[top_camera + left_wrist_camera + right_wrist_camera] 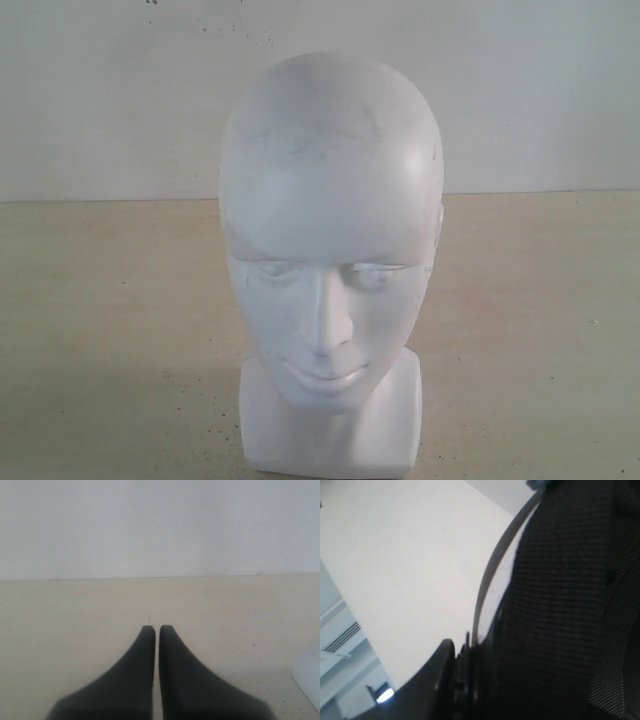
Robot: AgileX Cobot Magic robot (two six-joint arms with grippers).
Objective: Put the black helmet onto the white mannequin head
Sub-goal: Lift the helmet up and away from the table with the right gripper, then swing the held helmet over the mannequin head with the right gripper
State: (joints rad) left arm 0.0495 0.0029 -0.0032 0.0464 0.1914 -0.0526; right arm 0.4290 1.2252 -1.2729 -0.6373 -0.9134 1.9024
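Observation:
The white mannequin head (330,250) stands upright on the beige table and faces the exterior camera; its crown is bare. The black helmet (560,605) fills the right wrist view: I see its dark woven inner lining and a pale curved rim strip. My right gripper (465,650) is shut on the helmet's edge. One finger (437,675) presses on the outside, and the other is hidden behind the lining. Neither the helmet nor the right gripper shows in the exterior view. My left gripper (157,629) is shut and holds nothing, high over the table.
A plain white wall rises behind the beige table (100,320). A white rounded shape (309,677) sits at the edge of the left wrist view, beside the left gripper. Wall and ceiling show past the helmet in the right wrist view.

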